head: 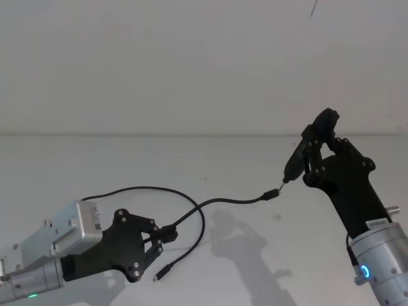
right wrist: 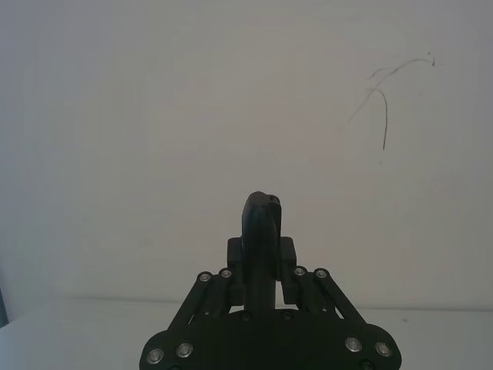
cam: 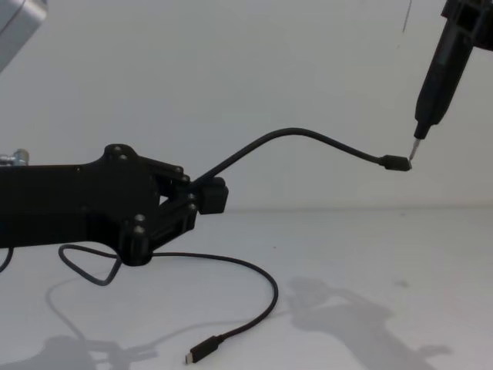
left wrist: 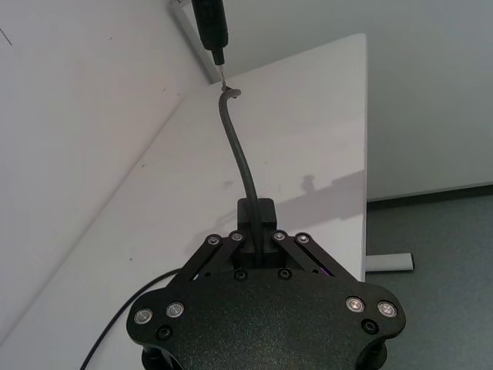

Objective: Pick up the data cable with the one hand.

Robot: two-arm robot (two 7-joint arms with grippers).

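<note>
Above the white tabletop (cam: pixel 400 254), the left end effector (cam: pixel 209 194) is clamped on the cable (cam: pixel 300 136) a short way back from one plug. That free length arches up and forward toward the robot's right, its plug (cam: pixel 394 163) meeting the metal tip of a pen-shaped tool (cam: pixel 439 73) gripped in the right end effector (head: pixel 313 148). Behind the left end effector the cable loops down onto the tabletop, the other plug (cam: pixel 202 353) lying near the front edge. Judging by this, the pickup looks done, and any lift turns on the left arm.
</note>
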